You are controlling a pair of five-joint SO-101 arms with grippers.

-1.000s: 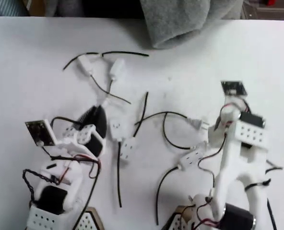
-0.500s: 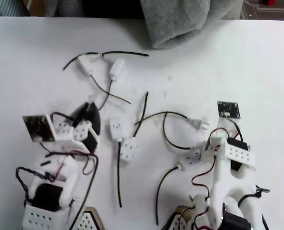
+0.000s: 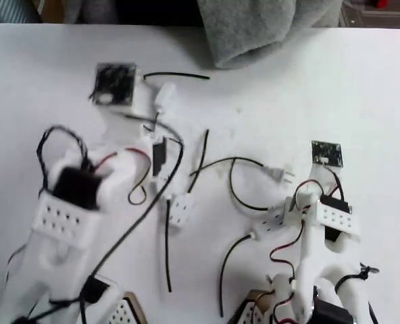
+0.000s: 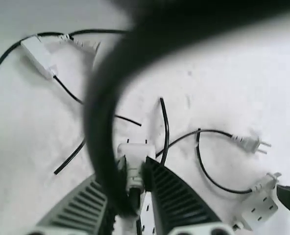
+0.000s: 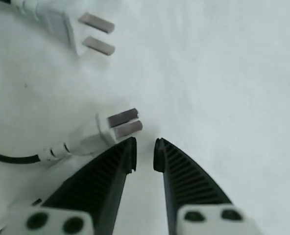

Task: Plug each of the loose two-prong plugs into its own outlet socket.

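Black cords [image 3: 203, 155] littered the white surface [image 3: 362, 81], with grey cloth [image 3: 254, 34] at its far edge. The right gripper [image 5: 145, 152] held its jaws slightly spread beside a loose plug [image 5: 118, 125]. The left gripper [image 4: 133, 164] flanked a white plug [image 4: 132, 149], grip unclear.

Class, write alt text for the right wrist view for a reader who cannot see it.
The end effector, slightly open and empty, points at a white two-prong plug lying just beyond its tips on the table. A second two-prong plug lies farther off.
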